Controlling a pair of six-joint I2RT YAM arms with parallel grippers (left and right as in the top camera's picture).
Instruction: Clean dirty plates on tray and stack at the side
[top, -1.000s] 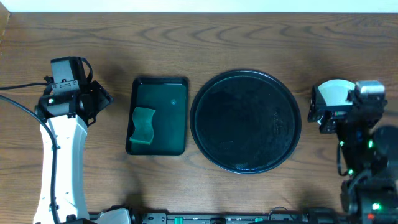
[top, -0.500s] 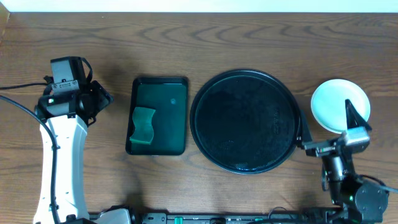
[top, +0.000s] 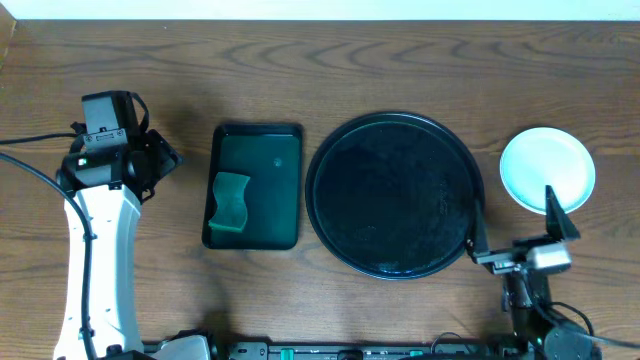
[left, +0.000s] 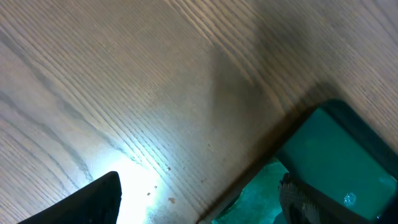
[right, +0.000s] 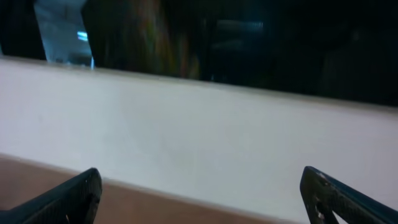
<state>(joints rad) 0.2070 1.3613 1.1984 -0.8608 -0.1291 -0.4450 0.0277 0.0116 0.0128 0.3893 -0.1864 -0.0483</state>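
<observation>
The dark wooden table (top: 400, 60) is quiet under me. Nearest my base, my right gripper (top: 513, 210) has pulled back from where it hung a second ago and now hangs high near the near edge. Its jaws are spread wide with nothing between them, and its camera is tipped up at a pale wall. That retreat uncovers the plates (top: 547, 168) just beyond it. From above they read as one clean white disc on the bare wood beside the tray (top: 395, 195), so I cannot count the stack. The tray itself holds nothing but its own gloss, so I judge the job finished or nearly so. Further left, the small green tray (top: 270, 200) holds only the sponge (top: 231, 202). My left gripper (left: 198, 194) hovers beside that tray, fully open and empty.
</observation>
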